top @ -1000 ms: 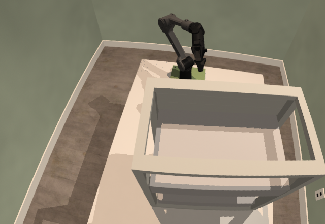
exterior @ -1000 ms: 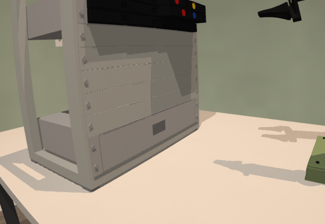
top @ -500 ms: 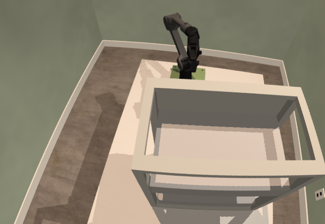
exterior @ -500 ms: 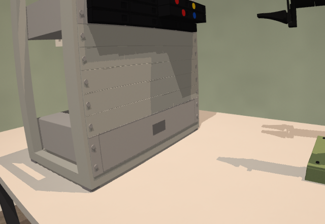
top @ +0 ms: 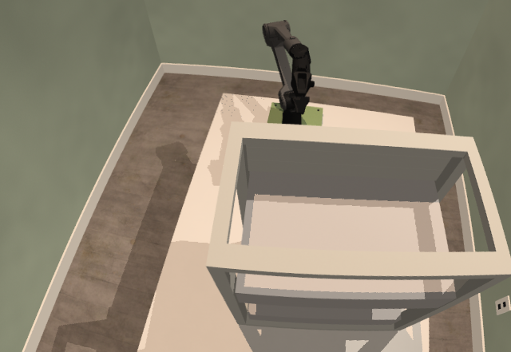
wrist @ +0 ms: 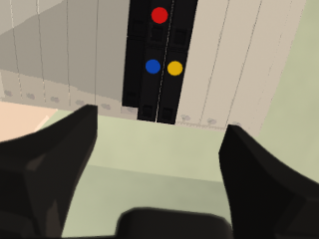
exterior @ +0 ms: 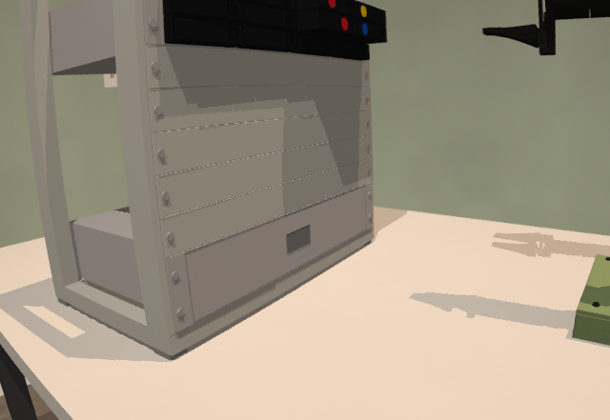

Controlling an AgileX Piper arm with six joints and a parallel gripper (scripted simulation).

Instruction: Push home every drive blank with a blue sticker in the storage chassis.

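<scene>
The grey rack [exterior: 207,159] stands on the table with a black storage chassis [exterior: 266,11] near its top. Four blanks stand out of the chassis front at its right end. Two carry red stickers [exterior: 332,1] [exterior: 344,24], one a yellow sticker [exterior: 363,10] and one a blue sticker [exterior: 365,28]. In the wrist view the blue sticker [wrist: 153,66] lies beside the yellow one [wrist: 174,68], with a red one [wrist: 159,15] further along. My gripper [exterior: 512,2] is open and empty, level with the chassis and well to its right, pointing at it. The wrist view shows its fingers spread wide.
The arm's green base plate [exterior: 593,302] sits at the table's right edge. From above, the rack's open top frame [top: 354,199] hides the chassis front, with the arm [top: 293,72] behind it. Blank grey panels [exterior: 260,159] fill the rack below the chassis.
</scene>
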